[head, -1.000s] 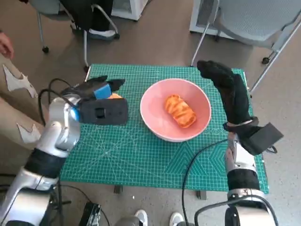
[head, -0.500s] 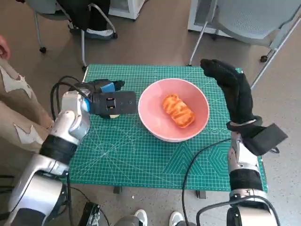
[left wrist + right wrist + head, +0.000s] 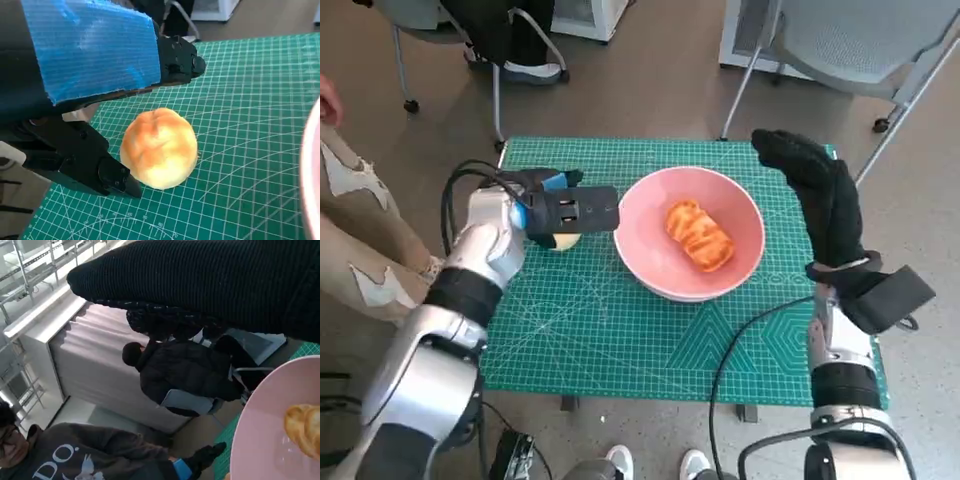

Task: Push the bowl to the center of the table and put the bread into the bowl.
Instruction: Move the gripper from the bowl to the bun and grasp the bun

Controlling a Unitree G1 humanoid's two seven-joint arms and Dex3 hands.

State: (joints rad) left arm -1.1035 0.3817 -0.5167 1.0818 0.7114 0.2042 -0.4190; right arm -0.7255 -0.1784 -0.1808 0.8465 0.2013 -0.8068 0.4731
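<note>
Now we have the pink bowl (image 3: 690, 233) near the middle of the green cutting mat (image 3: 620, 340), one striped pastry (image 3: 701, 236) already inside. Our left hand (image 3: 560, 213) brackets the round bread roll (image 3: 159, 148), fingers apart (not yet closed on it), so we should close evenly before lifting; our right hand (image 3: 815, 190) hovers open beside the bowl.

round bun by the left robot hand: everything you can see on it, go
The round bun is a small, creased dome, golden brown on top and paler yellow down its sides, whole and undamaged as far as shown. It sits on the green cutting mat, outside the pink bowl, between the left robot hand's black fingers. Whether they actually press it, I cannot tell.
</note>
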